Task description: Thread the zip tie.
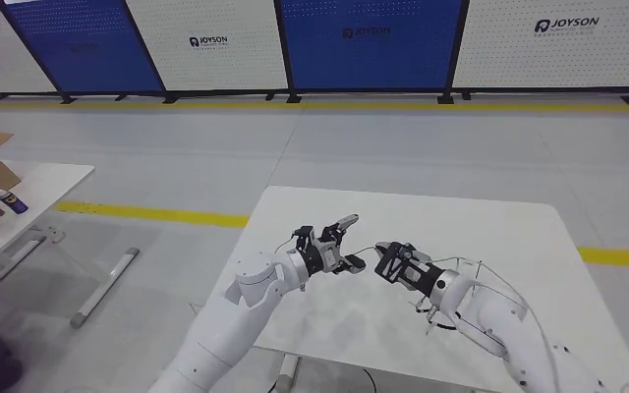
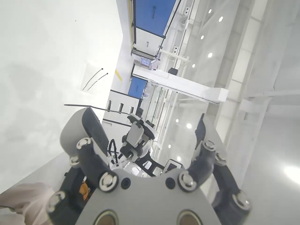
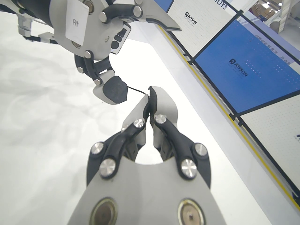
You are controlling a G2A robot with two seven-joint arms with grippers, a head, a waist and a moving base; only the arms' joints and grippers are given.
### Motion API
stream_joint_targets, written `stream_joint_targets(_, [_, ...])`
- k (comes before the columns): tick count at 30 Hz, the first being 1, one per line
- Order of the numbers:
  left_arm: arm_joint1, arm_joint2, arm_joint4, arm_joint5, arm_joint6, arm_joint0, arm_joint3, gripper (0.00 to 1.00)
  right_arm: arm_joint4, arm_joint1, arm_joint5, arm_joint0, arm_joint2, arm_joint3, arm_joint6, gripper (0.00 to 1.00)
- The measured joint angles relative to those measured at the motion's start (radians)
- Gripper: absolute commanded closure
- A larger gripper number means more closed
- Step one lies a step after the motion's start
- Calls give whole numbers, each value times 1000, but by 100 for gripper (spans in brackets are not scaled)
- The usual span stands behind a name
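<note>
A thin black zip tie runs between the two grippers above the white table. My right gripper is shut on one end of it. The strand reaches across to the lower finger pad of my left gripper, which is open with its jaws wide apart. In the left wrist view the zip tie passes the tip of one finger and its free tail sticks out beyond it. In the top view the left gripper and right gripper face each other tip to tip.
Two spare black zip ties lie on the table toward its right side. A second white table carrying a small bottle stands off to the left. Blue and white partition panels line the back of the room.
</note>
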Motion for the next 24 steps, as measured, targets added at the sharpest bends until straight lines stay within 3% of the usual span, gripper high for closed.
stream_joint_targets(4, [-5,20,-42,3,-1,-15,30,0,0,-1,-5,-9,4,-5,-9,100])
stream_joint_targets(9, [-4,49,-64,4,33,-51,84,0,15,3,-55,-31,41,-13,-37,100])
stream_joint_targets(17, [-3,50,-62,3,34,-51,83,0,12,4,-55,-35,49,-15,-38,100])
stream_joint_targets(24, [1,44,-80,3,4,-28,63,0,12,4,-55,-35,49,-15,-38,100])
